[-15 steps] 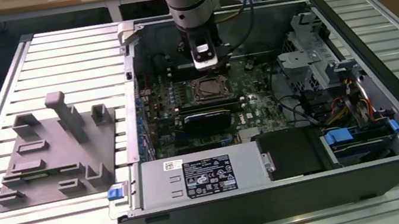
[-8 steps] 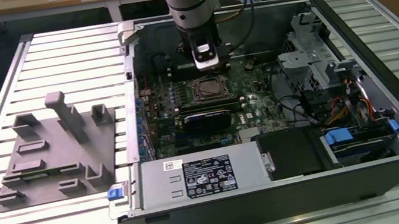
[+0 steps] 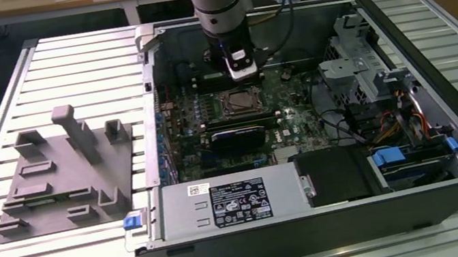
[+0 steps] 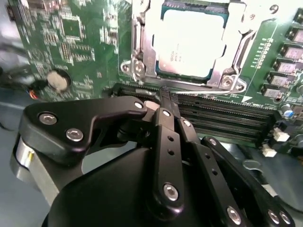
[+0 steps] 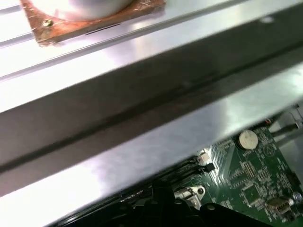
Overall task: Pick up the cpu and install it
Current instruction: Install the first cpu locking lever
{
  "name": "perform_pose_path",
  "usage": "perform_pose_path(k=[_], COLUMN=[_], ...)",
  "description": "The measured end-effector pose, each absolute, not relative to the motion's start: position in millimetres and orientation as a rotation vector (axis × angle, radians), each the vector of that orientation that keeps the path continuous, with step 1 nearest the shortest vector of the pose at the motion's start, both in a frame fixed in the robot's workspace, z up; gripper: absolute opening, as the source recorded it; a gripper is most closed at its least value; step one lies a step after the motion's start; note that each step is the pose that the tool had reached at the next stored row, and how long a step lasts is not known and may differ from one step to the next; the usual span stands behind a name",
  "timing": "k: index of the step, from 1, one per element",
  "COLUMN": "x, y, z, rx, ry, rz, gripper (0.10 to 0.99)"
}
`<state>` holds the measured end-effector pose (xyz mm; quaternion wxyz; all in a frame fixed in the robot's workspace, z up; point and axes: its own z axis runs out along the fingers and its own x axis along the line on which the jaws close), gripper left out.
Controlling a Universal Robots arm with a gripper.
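The cpu (image 4: 191, 42), a small square chip with a shiny silver top, lies inside the metal-framed socket (image 4: 142, 56) on the green motherboard. In the exterior view the socket (image 3: 240, 102) sits mid-board inside the open computer case. My gripper (image 3: 243, 76) hangs on the arm just behind the socket, a little above the board. In the second wrist view my gripper (image 4: 167, 94) is shut, its black fingers pressed together with nothing between them, and the tips point at the socket's edge beside the memory slots (image 4: 222, 118).
A grey plastic fixture (image 3: 62, 175) stands on the slatted table at the exterior view's left. Inside the case are a black module (image 3: 235, 139), the power supply (image 3: 231, 200) and a drive cage (image 3: 368, 72). A coin cell (image 5: 247, 138) sits on the board by the case wall (image 5: 142, 109).
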<state>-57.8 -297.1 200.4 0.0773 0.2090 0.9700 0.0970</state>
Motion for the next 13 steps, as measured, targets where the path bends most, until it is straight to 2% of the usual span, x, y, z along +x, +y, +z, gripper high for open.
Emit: perform_pose_path(k=[13], x=[-57.6], y=[-301.0], z=[198.2], rx=[0.54], ry=[2.928], rz=[0.294], gripper=[0.106])
